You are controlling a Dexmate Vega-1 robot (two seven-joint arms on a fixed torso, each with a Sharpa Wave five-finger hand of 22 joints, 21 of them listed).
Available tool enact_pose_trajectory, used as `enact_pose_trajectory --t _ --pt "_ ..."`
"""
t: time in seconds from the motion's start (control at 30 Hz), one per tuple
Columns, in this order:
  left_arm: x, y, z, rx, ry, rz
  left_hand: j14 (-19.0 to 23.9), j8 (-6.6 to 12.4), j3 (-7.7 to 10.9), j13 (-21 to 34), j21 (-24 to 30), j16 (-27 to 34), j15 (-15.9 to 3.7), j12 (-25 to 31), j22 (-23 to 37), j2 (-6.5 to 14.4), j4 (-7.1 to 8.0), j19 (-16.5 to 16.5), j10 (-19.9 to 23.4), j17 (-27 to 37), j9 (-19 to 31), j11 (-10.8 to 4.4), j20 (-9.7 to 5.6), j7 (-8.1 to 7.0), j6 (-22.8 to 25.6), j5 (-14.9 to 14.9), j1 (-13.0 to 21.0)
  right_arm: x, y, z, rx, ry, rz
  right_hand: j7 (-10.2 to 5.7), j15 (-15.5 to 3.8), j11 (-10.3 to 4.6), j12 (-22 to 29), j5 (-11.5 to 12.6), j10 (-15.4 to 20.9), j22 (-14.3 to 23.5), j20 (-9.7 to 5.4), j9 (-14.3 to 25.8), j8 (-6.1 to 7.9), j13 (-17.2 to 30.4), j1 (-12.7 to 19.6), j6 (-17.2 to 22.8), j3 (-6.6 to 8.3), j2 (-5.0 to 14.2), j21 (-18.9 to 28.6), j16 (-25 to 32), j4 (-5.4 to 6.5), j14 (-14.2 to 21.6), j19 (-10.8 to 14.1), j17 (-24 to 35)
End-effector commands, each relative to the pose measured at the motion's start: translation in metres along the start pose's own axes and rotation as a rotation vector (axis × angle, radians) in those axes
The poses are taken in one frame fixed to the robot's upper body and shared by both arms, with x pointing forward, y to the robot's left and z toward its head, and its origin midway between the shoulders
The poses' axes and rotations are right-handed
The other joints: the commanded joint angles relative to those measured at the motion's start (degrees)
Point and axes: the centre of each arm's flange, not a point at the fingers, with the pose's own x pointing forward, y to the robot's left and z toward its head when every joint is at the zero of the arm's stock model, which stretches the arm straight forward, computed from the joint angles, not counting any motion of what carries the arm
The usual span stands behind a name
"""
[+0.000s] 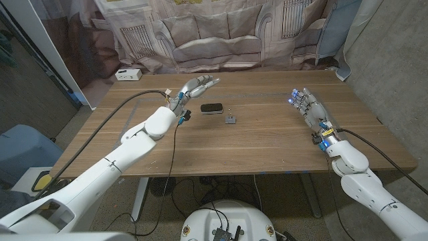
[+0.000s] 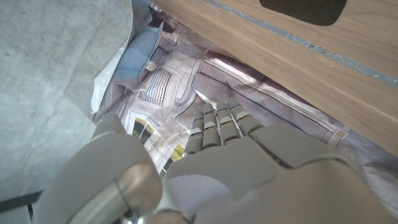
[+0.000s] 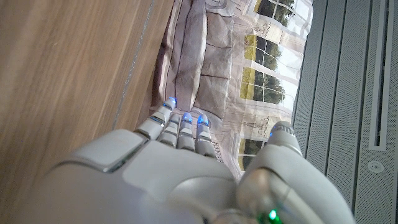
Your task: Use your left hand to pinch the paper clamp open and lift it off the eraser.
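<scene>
A small dark paper clamp (image 1: pixel 231 120) with thin wire handles sits near the middle of the table; what it grips is too small to tell. A black oblong block (image 1: pixel 211 108), possibly the eraser, lies just behind and to the left of the clamp, apart from it. The same block shows as a dark shape (image 2: pixel 303 9) on the wood in the left wrist view. My left hand (image 1: pixel 194 89) hovers to the left of and behind the block, fingers (image 2: pixel 217 127) slightly bent and close together, holding nothing. My right hand (image 1: pixel 306 104) stands at the right of the table, fingers (image 3: pixel 180 124) extended, empty.
A white box (image 1: pixel 127 74) sits at the table's back left corner. A black cable runs along my left arm (image 1: pixel 134 100). A printed curtain (image 1: pixel 214 33) hangs behind the wooden table (image 1: pixel 267 140).
</scene>
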Motion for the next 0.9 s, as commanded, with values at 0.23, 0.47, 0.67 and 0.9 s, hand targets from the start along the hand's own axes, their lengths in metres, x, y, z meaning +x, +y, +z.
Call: enact_pose_trajectory --t 0.23,0.47,0.67,0.9 --pt "-0.044 0.030 -0.053 -0.402 -0.059 0.107 0.20 -0.24 -0.48 0.10 0.03 -0.05 0.25 -0.11 0.08 -0.18 0.25 0.55 0.27 0.07 0.10 0.24 0.17 0.07 0.73 0.23 -0.87 0.016 0.019 -0.012 -0.015 0.034 0.008 0.36 0.42 0.00 0.30 -0.01 0.17 0.12 0.30 0.17 0.15 0.10 -0.21 0.05 -0.64 -0.95 0.01 0.14 -0.01 -0.04 0.61 -0.04" --pt "-0.051 0.024 -0.066 -0.380 -0.035 0.085 -3.90 -1.98 -1.52 -0.16 -0.97 -1.28 1.26 -2.06 0.13 -0.27 0.97 -1.43 -4.54 0.13 0.07 0.93 1.30 0.14 -4.17 0.45 -3.03 0.013 0.018 -0.013 -0.024 0.056 -0.020 0.56 0.78 0.57 0.94 0.04 1.56 0.14 0.81 0.18 0.62 0.10 -0.81 0.89 -0.96 -1.24 -0.07 0.43 0.23 0.60 0.61 0.02" --pt "-0.055 0.009 -0.079 -0.436 0.007 0.091 -7.14 -2.24 -2.03 -0.25 -1.70 -1.51 1.44 -2.55 0.13 -0.27 1.25 -4.50 -7.32 0.13 0.05 1.26 0.77 0.25 -7.18 0.61 -4.02 0.009 0.018 -0.017 -0.010 0.066 -0.030 1.42 1.12 0.99 1.22 0.14 2.47 0.17 1.14 0.27 1.13 0.16 -1.26 2.28 -1.17 -1.35 -0.08 0.49 0.41 0.81 0.82 0.04" --pt "-0.058 0.002 -0.084 -0.463 0.016 0.101 -7.21 -1.84 -2.19 -0.28 -1.62 -1.17 1.30 -2.20 0.13 -0.23 1.32 -5.03 -7.08 0.12 0.04 0.96 0.43 0.22 -6.98 0.68 -4.32 0.008 0.022 -0.022 0.002 0.079 -0.028 1.30 1.18 0.71 0.91 0.18 1.74 0.17 1.13 0.26 0.71 0.15 -1.33 1.28 -1.20 -1.32 -0.13 0.41 0.43 0.64 0.79 0.03"
